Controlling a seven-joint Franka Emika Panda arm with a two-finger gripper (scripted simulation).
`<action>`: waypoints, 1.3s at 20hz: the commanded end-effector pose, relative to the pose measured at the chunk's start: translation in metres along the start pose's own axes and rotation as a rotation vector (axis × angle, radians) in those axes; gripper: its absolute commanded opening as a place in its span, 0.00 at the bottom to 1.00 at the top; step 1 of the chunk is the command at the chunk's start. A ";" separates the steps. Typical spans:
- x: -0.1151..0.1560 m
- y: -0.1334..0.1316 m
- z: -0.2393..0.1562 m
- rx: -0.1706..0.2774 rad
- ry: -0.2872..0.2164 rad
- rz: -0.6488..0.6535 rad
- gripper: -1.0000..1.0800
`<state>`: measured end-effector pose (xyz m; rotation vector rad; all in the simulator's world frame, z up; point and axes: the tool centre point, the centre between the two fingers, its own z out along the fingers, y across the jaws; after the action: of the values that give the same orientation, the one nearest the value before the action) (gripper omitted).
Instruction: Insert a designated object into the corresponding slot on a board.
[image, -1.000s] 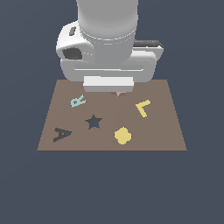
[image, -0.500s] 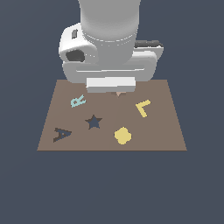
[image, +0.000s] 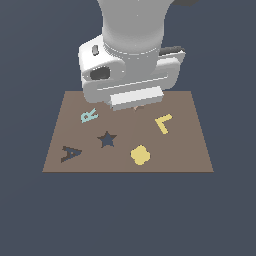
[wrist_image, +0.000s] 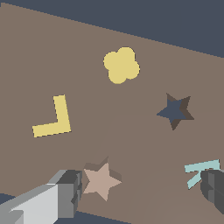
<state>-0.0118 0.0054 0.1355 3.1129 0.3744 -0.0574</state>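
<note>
The brown board (image: 185, 145) lies flat and carries a light blue R (image: 89, 116), a dark A (image: 71, 153), a yellow L (image: 164, 123), a yellow blob (image: 140, 154) and a dark star-shaped slot (image: 106, 139). The arm's white hand (image: 130, 80) hangs over the board's far edge and hides the fingers. In the wrist view the gripper (wrist_image: 140, 192) is open wide. A tan star piece (wrist_image: 101, 179) lies on the board (wrist_image: 131, 122) right beside one finger (wrist_image: 65, 192). The other finger (wrist_image: 214, 188) partly covers the R (wrist_image: 200, 169). The star slot (wrist_image: 175, 111) is apart from the piece.
The wrist view also shows the L (wrist_image: 53, 118) and the blob (wrist_image: 121, 65). Dark blue-grey floor (image: 125, 215) surrounds the board on all sides.
The hand has turned a little and come slightly lower over the board's far edge. The figures on the board have not moved.
</note>
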 end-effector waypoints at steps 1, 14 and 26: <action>-0.002 -0.004 0.005 -0.001 0.002 -0.073 0.96; -0.020 -0.027 0.041 -0.010 0.016 -0.589 0.96; -0.042 -0.036 0.071 -0.017 0.028 -1.010 0.96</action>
<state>-0.0610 0.0303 0.0688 2.5887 1.7795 -0.0125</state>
